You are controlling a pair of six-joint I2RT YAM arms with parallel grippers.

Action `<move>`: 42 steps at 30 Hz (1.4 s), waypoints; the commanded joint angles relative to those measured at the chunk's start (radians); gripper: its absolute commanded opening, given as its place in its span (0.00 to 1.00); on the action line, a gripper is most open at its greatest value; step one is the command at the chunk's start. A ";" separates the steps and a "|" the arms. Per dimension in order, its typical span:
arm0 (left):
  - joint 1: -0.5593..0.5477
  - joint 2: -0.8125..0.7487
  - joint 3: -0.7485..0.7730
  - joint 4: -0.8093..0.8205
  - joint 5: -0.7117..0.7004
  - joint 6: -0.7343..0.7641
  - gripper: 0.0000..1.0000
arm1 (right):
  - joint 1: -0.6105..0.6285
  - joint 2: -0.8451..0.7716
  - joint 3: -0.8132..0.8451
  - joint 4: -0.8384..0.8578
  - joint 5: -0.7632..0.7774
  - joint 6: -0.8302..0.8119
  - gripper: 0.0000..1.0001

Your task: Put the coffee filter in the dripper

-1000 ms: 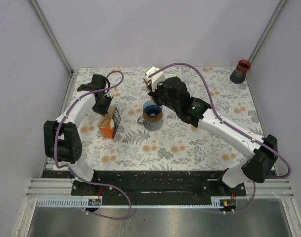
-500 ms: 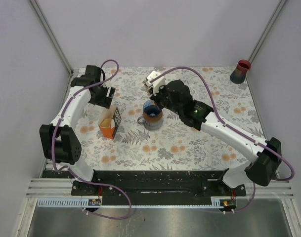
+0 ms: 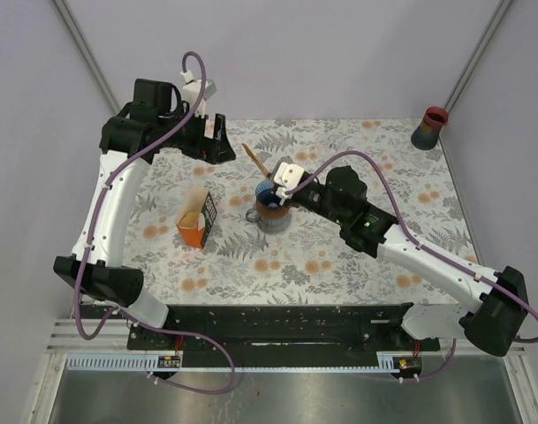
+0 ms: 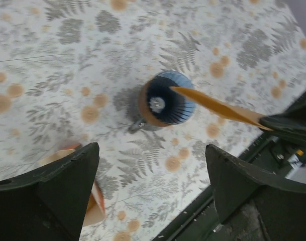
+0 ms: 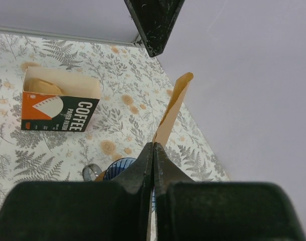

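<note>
Just above the middle of the desk [image 3: 339, 265], the right gripper [image 3: 274, 184] pinched a flat brown coffee filter [image 3: 253, 161] by its lower end, the two black fingers pressed together on the paper with no gap showing in the right wrist view. The filter slanted up and away toward the far edge, its free tip in the air, and it had not yet been seated in the dripper [image 3: 271, 205], which stood directly beneath the gripper on the leaf-and-blossom pattern that covered the desk. The dripper's mouth faced up (blue ribbed inside, brown band outside, a pale hole at the bottom) and held no paper. From the left wrist camera the filter's tip crossed in front of the dripper's rim; whether it touched the rim could not be told. The left gripper [image 3: 214, 141] hung high above the far left part of the desk, jaws spread wide and holding nothing, pointed toward the dripper. An orange and white box [image 3: 196, 221] marked "COFFEE FILTER" stood open between the dripper and the left edge, more brown filters showing in its top. A dark cup [image 3: 429, 128] with a red rim sat at the far right corner, well apart from everything else.
</note>
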State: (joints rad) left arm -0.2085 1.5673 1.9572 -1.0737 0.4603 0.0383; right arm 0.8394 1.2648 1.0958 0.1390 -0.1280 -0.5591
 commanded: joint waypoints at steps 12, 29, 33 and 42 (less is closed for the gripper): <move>-0.029 -0.007 -0.020 0.104 0.311 -0.279 0.75 | 0.012 -0.031 -0.065 0.271 -0.033 -0.213 0.00; -0.029 -0.030 -0.081 0.247 0.350 -0.410 0.59 | 0.020 -0.022 -0.070 0.252 -0.013 -0.217 0.00; -0.026 -0.055 -0.084 0.245 0.370 -0.390 0.64 | 0.020 -0.019 -0.068 0.246 0.002 -0.222 0.00; -0.022 -0.052 -0.078 0.235 0.301 -0.388 0.64 | 0.020 -0.018 -0.065 0.246 -0.002 -0.222 0.00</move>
State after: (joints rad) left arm -0.2356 1.5433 1.8709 -0.8692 0.7860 -0.3496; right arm 0.8509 1.2449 1.0111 0.3542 -0.1474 -0.7708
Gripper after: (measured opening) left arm 0.661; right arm 0.018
